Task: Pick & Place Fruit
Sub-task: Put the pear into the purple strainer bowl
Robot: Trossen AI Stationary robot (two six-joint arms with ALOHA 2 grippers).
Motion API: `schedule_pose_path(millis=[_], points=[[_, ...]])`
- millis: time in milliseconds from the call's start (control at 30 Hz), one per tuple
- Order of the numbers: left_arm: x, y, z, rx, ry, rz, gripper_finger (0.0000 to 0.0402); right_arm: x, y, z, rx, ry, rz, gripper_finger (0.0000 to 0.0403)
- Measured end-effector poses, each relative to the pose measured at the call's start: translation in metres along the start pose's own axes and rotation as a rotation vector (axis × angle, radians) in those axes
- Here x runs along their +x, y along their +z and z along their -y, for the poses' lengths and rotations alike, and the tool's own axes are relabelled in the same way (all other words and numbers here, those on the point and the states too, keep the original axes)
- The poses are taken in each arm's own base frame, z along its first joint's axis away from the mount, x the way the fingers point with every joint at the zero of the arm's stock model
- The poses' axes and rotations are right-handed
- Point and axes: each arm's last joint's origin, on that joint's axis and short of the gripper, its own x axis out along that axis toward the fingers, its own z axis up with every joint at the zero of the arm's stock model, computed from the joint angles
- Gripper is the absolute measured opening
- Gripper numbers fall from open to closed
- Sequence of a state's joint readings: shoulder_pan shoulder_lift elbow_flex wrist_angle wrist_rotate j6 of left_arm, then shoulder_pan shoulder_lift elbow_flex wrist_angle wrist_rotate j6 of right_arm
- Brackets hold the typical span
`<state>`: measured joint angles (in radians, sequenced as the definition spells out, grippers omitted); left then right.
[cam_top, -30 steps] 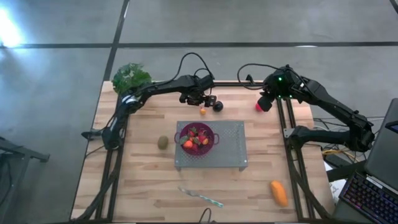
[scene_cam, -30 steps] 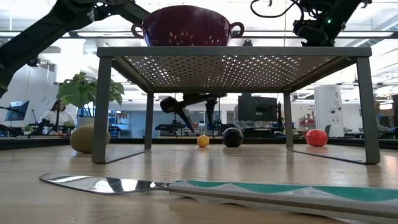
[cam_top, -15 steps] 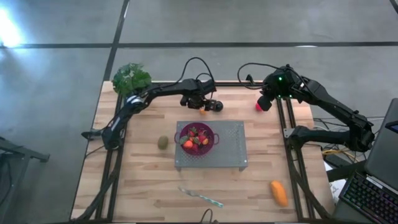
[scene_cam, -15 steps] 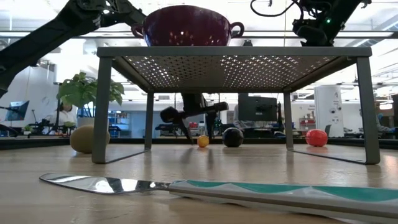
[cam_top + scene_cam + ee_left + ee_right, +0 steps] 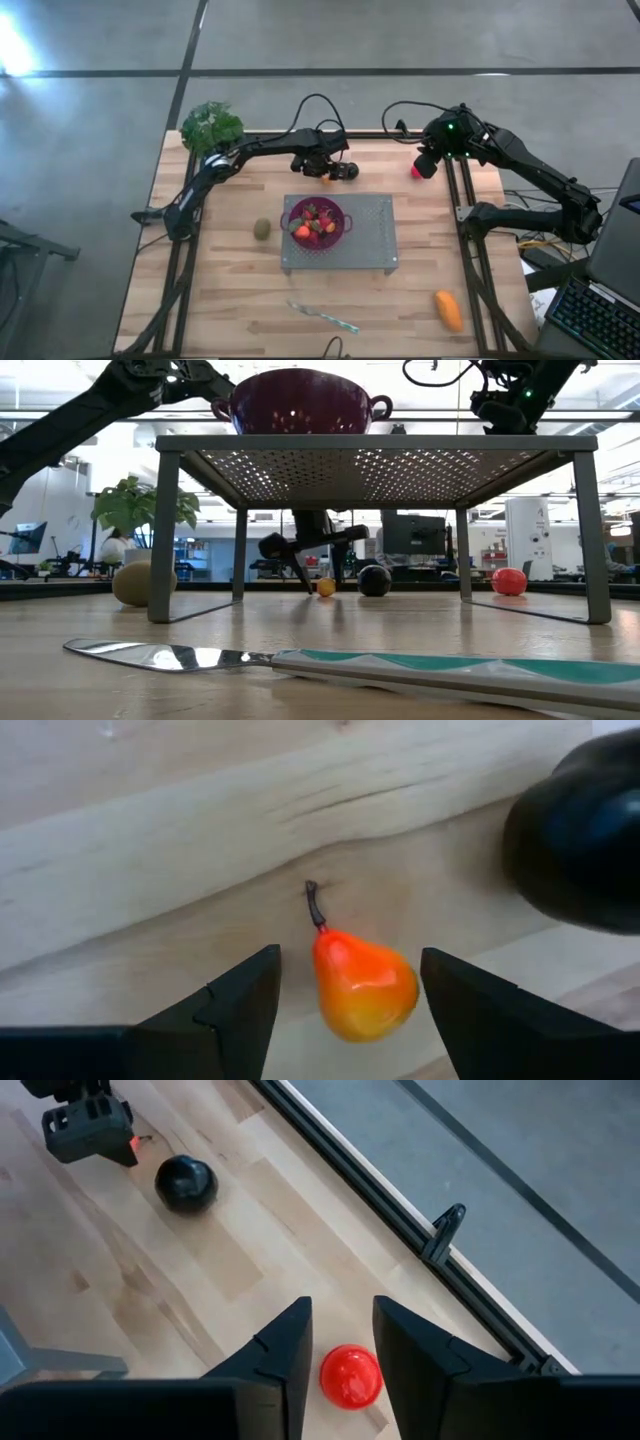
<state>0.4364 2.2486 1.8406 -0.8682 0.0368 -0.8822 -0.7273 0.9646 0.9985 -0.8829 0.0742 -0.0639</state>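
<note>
The left gripper (image 5: 345, 995) is low over the wooden table (image 5: 230, 290), its fingers (image 5: 235, 1000) spread open with the small orange pear (image 5: 362, 985) lying between them, untouched; the dark plum (image 5: 585, 845) sits just beyond one finger. The right gripper (image 5: 340, 1345) hovers above the red ball (image 5: 351, 1376), fingers partly open and holding nothing, the ball showing in the gap below them.

Leafy plant (image 5: 211, 124) sits at the table's (image 5: 230, 300) far left corner. Purple colander (image 5: 316, 223) on perforated metal rack (image 5: 372, 232), mid-table. Knife (image 5: 322, 316) near front edge.
</note>
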Motion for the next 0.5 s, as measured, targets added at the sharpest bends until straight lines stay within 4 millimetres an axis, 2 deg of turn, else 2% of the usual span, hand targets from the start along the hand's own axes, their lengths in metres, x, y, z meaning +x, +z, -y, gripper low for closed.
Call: schedule_pose_path(millis=[200, 500], points=[[0.0021, -0.0017, -0.0015, 0.0, 0.01, -0.01, 0.0197, 0.0, -0.0001, 0.0, 0.0, 0.0, -0.001, 0.0108], [0.0027, -0.0023, -0.0019, 0.013, 0.008, -0.018, 0.0141, 0.0, -0.0002, 0.0, -0.001, 0.0, -0.002, 0.0077]])
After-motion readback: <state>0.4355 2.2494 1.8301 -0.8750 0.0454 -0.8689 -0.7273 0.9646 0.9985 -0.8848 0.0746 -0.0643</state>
